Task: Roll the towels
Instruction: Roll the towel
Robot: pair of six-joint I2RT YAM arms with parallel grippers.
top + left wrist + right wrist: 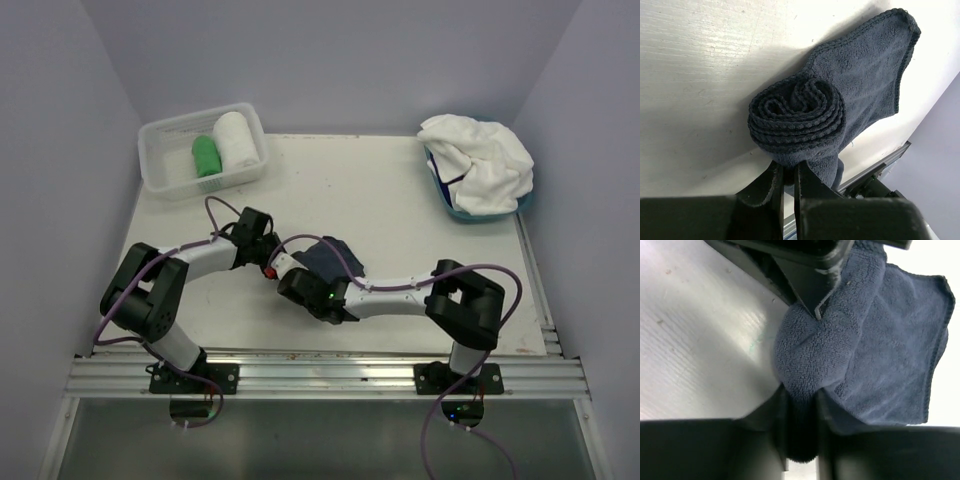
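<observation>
Top external camera: hanging above and behind the arm bases, looking down from afar, taking in the whole table (400, 200). Left wrist camera: skimming low, pressing close on the navy towel (805, 120) mid-table. Right wrist camera: facing it from the opposite side, equally near. All three are sharing that towel.

The navy towel (860, 85) is dark blue with a ribbed hem, on an off-white counter (380, 200). Far left of it: a bright green towel (206, 157) and a white towel (236, 140) in a milky white basket (160, 135). Far right of it: white towels (480, 160), light blue tub (452, 210).
</observation>
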